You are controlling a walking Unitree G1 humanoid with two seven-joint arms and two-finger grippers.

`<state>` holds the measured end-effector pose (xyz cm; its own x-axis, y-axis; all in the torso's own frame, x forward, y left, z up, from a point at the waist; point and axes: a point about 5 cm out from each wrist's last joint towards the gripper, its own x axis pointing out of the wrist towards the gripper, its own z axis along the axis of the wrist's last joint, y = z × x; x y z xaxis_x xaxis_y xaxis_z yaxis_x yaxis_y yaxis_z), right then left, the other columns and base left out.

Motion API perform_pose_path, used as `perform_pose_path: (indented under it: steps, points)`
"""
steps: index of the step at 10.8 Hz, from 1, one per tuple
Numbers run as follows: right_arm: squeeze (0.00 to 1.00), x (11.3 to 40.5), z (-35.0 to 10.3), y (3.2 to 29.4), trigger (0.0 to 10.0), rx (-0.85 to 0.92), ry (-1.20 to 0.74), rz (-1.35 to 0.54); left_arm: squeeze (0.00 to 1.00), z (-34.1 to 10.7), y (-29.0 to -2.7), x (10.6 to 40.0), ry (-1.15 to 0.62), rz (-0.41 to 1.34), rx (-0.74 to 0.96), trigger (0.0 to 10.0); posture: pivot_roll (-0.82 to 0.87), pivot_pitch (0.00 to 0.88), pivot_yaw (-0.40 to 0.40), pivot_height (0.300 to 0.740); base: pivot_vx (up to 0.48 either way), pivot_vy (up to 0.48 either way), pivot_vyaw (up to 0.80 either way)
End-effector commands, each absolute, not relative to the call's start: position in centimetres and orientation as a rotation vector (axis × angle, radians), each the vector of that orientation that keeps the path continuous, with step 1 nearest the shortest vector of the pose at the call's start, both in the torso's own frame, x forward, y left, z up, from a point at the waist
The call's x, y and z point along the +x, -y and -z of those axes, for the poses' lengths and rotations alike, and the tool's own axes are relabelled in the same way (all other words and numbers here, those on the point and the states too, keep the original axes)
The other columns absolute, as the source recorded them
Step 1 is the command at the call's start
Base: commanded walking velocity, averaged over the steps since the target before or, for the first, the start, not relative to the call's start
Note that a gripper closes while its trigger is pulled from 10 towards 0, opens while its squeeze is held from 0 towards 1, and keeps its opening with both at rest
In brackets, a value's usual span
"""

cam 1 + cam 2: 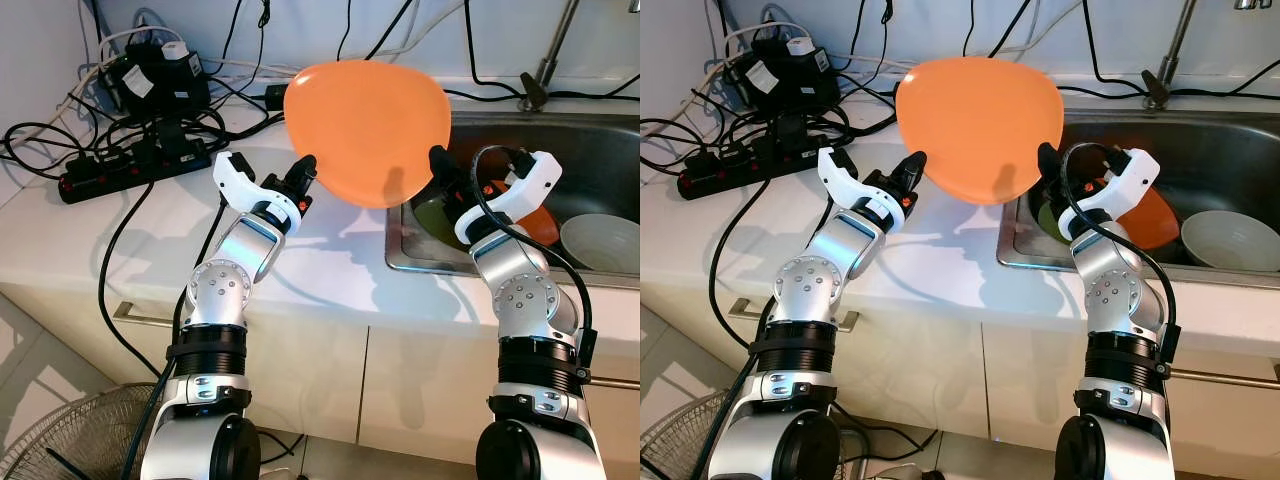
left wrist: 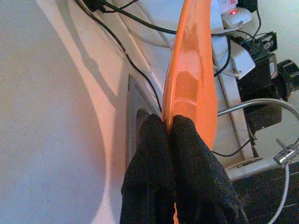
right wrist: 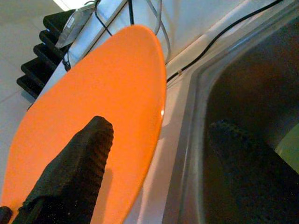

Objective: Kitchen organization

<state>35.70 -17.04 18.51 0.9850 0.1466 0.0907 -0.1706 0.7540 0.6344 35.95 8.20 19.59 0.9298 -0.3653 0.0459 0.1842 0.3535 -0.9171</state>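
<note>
A large orange plate (image 1: 365, 130) is held tilted on edge above the white counter (image 1: 150, 250), just left of the sink. My left gripper (image 1: 303, 172) is shut on the plate's lower left rim; in the left wrist view both black fingers (image 2: 154, 154) pinch the thin orange rim (image 2: 189, 79). At the plate's right edge, over the sink corner, my right gripper (image 1: 440, 170) stands open. In the right wrist view one of its fingers (image 3: 74, 172) lies against the plate's face (image 3: 103, 102) and the other hangs apart over the sink.
The steel sink (image 1: 400, 250) at the right holds another orange plate (image 1: 540, 222), a white bowl (image 1: 600, 243) and something green (image 1: 435, 215). Black power strips and cables (image 1: 130, 165) crowd the counter's back left. A faucet (image 1: 540, 70) rises behind the sink. A fan (image 1: 70, 440) stands on the floor.
</note>
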Motion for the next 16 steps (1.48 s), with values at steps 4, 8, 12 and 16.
perform_pose_path:
  steps: [4,8,12,16]
  points:
    - [0.00,35.9,-17.9,16.4,10.0,0.753,0.003,-0.180,0.00,-20.5,-5.4,34.8,-0.150,0.488,-1.266,10.0,0.06,0.000,0.119,0.740,0.000,0.000,0.00]
    - [0.00,35.9,-18.2,16.5,4.2,0.819,0.025,-0.182,0.00,-20.6,-5.0,34.5,-0.158,0.527,-1.256,10.0,0.06,0.000,0.119,0.740,0.000,0.000,0.00]
    - [0.00,35.9,-19.5,16.4,0.0,0.992,0.082,-0.215,0.00,-20.1,-4.9,34.5,-0.180,0.518,-1.248,10.0,0.05,0.000,0.123,0.740,0.000,0.000,0.00]
    - [0.00,35.7,-19.7,16.4,0.0,1.047,0.087,-0.237,0.00,-19.8,-4.7,34.4,-0.194,0.516,-1.239,10.0,0.05,0.000,0.124,0.740,0.000,0.000,0.00]
